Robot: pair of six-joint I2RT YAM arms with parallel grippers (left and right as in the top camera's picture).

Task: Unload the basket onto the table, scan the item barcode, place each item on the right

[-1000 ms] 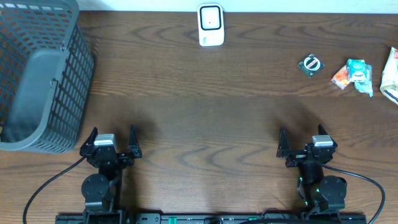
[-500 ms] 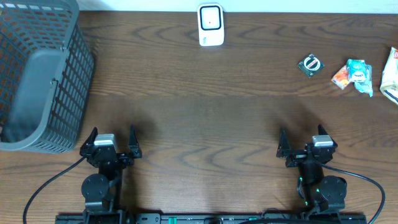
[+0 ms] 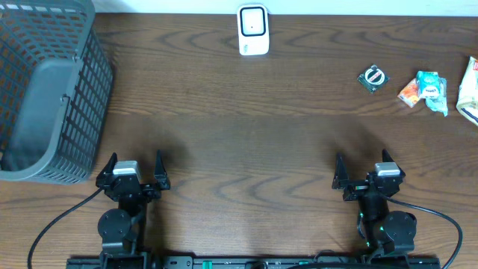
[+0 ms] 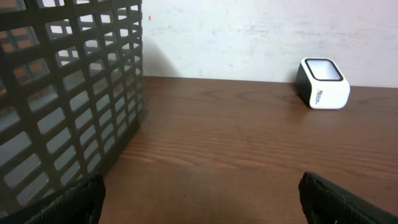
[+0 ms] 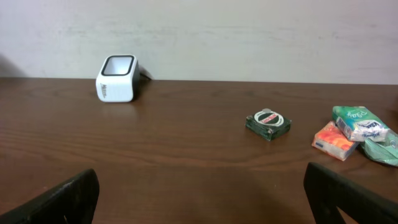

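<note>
Overhead, going from the left across the dark brown wooden table (image 3: 246, 134): a dark grey plastic lattice basket (image 3: 91, 90) fills the far left corner. Near it, at the table's front edge, sits my left pincer (image 3: 135, 158), jaws spread fully wide with nothing between them and only bare wood ahead. From the left wrist view its two dark fingertips (image 4: 68, 202) show in the bottom corners, well apart, with the basket wall close on the left. At the far edge, about the middle, stands the small white box-shaped barcode scanner (image 3: 253, 30) with a dark window on top, against the pale wall. Further right, again at the front edge, is my right pincer (image 3: 363, 161), also wide open and holding nothing; the right wrist view shows its fingertips (image 5: 68, 199) far apart in the lower corners. The goods to scan lie at the far right, well apart from both pincers and from the scanner: a small dark green square packet with a white ring (image 3: 373, 78), then an orange packet (image 3: 409, 93) touching a teal crinkled packet (image 3: 432, 84), and a pale bag (image 3: 469, 90) cut by the right edge. Which one is meant, I cannot tell.
</note>
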